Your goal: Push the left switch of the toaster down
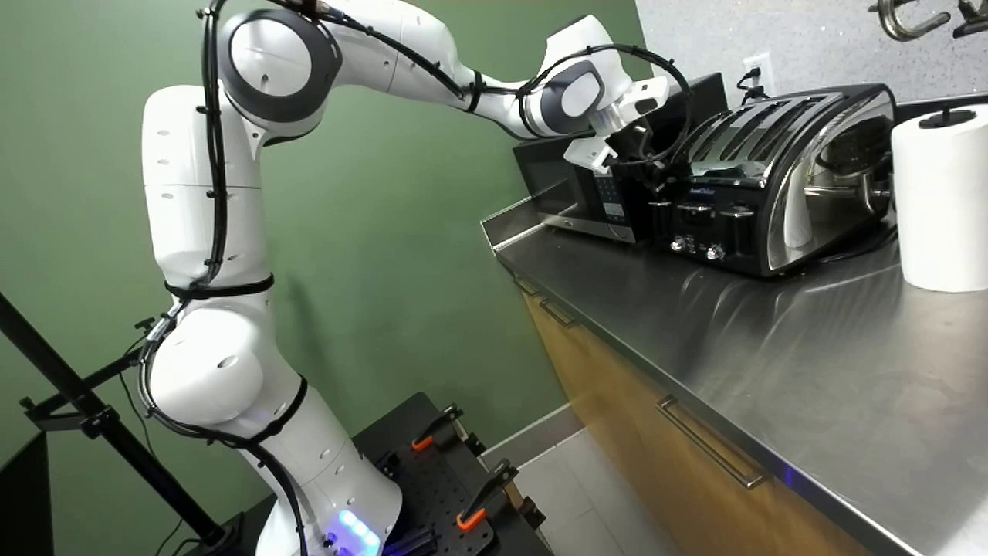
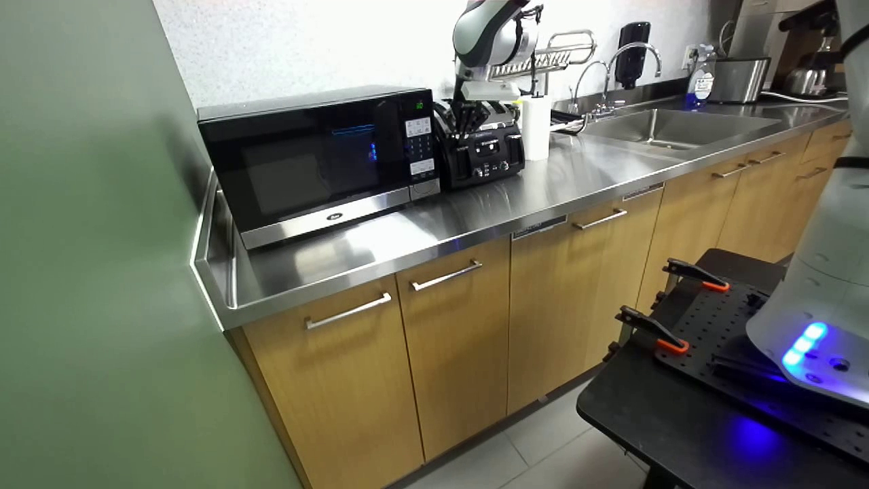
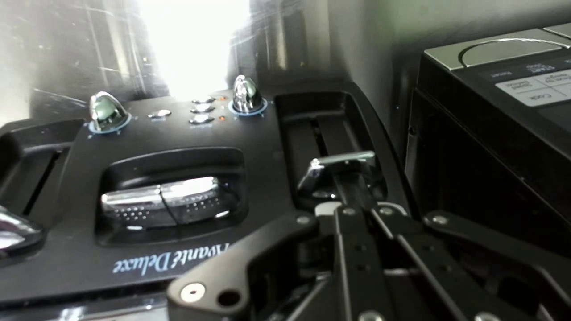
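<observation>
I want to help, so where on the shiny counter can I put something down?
There's bare counter in front of the paper towel roll and toaster, and a strip in front of the microwave. It's crowded where the toaster sits close beside the microwave, with the gripper at the left switch.

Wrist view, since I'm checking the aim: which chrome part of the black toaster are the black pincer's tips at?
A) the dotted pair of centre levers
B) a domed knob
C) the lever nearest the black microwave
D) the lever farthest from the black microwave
C: in the wrist view, the tips of the black two-fingered pincer overlap the shiny chrome lever nearest the boxy black microwave.
</observation>
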Available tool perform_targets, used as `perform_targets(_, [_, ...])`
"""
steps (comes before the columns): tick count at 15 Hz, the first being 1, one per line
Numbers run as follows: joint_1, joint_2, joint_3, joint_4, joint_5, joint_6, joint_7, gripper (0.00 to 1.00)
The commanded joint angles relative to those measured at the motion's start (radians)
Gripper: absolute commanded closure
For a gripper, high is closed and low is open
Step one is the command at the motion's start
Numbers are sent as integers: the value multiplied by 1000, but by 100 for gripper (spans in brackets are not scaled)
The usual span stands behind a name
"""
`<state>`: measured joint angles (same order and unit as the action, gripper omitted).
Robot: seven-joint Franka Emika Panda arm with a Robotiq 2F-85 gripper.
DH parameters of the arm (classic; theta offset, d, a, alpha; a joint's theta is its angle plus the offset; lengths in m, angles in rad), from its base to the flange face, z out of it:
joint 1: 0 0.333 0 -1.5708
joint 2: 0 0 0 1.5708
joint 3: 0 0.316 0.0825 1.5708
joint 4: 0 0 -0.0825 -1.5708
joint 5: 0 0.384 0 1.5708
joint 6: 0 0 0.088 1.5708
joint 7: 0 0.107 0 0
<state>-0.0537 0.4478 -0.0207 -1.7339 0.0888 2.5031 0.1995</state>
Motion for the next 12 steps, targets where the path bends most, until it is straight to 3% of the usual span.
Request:
perform_targets(1, [-1,41,-6,73,23,-98,-3,100])
perform_targets(7, [-6,101,-8,148,26,-195,-5,100])
perform_targets(12, [-20,243,-10,253,41,-249,-3,100])
